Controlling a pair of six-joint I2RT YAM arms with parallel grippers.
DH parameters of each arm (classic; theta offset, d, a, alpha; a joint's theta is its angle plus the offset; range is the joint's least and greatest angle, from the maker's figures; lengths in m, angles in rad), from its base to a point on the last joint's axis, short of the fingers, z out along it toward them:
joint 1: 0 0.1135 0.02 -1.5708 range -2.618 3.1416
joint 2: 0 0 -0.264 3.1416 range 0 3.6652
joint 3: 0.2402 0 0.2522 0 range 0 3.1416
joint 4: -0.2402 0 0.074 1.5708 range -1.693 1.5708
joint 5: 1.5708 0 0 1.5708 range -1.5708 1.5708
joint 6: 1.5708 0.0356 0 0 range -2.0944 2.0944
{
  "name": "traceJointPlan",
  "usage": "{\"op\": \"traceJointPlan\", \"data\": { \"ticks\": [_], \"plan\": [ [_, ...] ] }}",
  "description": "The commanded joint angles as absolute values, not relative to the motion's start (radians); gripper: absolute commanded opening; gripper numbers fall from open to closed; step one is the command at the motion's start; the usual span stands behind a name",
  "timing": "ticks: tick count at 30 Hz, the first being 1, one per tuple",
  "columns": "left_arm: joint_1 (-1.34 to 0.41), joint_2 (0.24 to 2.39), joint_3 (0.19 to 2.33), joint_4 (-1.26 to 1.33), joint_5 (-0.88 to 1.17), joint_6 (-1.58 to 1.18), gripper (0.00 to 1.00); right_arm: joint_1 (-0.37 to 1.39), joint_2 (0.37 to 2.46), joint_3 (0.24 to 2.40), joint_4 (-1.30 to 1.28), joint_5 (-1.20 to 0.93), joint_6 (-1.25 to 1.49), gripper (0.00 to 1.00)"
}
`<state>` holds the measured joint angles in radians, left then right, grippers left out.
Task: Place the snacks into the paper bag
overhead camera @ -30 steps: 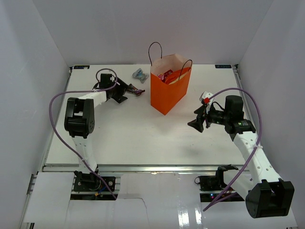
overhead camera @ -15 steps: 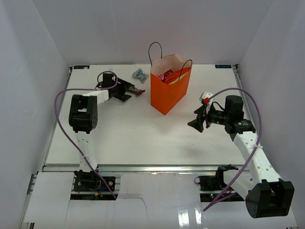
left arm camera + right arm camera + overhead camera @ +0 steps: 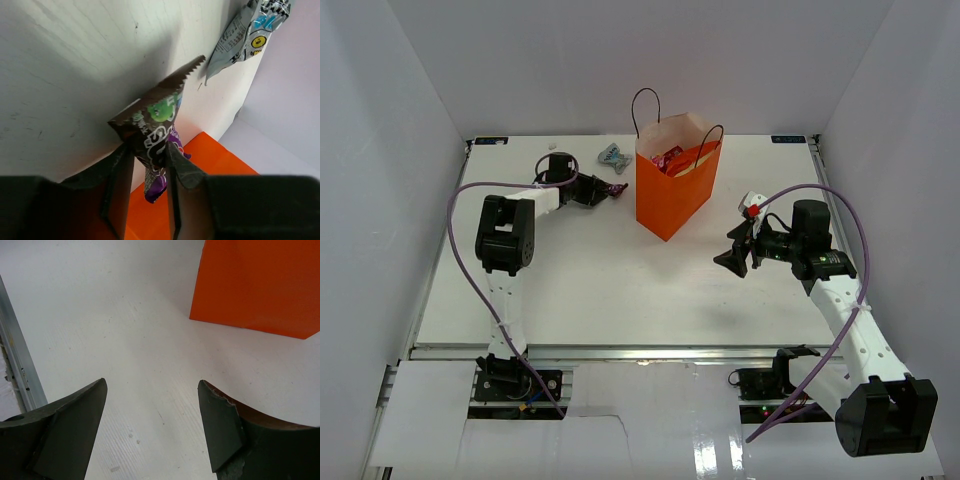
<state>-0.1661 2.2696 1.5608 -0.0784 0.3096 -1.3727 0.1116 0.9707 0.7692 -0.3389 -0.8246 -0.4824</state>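
Observation:
A brown and purple candy bar (image 3: 157,112) lies on the table left of the orange paper bag (image 3: 672,200). My left gripper (image 3: 601,191) reaches in from the left and its jaws (image 3: 148,147) press both sides of the wrapper. A silvery-blue wrapper (image 3: 613,155) lies just beyond it, also visible in the left wrist view (image 3: 245,37). Red and pink snacks (image 3: 670,158) show inside the bag's open top. My right gripper (image 3: 729,259) hovers open to the right of the bag, nothing between its fingers (image 3: 152,385).
The bag's black loop handles (image 3: 645,100) stand up above its rim. The orange bag wall (image 3: 255,285) fills the upper right of the right wrist view. White walls enclose the table on three sides. A metal rail (image 3: 17,365) runs along the table edge.
The left arm has stretched rightward to the candy bar and its jaws have closed in on the wrapper. The right arm has not moved.

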Motion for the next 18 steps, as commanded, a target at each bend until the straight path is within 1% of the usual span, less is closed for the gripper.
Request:
{"op": "traceJointPlan", "data": {
  "ticks": [1, 3, 6, 10, 17, 18],
  "plan": [
    [-0.167, 2.261, 1.575, -0.098, 0.275, -1.387, 0.39, 0.109, 0.969, 0.769, -0.311, -0.828, -0.495, 0.79],
    [-0.167, 2.247, 1.56, -0.091, 0.275, -1.359, 0.33, 0.109, 0.968, 0.767, -0.311, -0.83, -0.495, 0.79],
    [-0.166, 2.201, 1.543, -0.064, 0.276, -1.287, 0.26, 0.109, 0.963, 0.767, -0.311, -0.83, -0.494, 0.79],
    [-0.164, 2.091, 1.525, -0.048, 0.267, -1.125, 0.23, 0.109, 0.957, 0.767, -0.311, -0.828, -0.494, 0.79],
    [-0.17, 1.728, 1.388, 0.026, 0.248, -0.749, 0.17, 0.107, 0.951, 0.767, -0.313, -0.822, -0.497, 0.79],
    [-0.173, 1.633, 1.344, 0.064, 0.264, -0.706, 0.16, 0.107, 0.951, 0.765, -0.311, -0.822, -0.499, 0.79]
  ]
}}
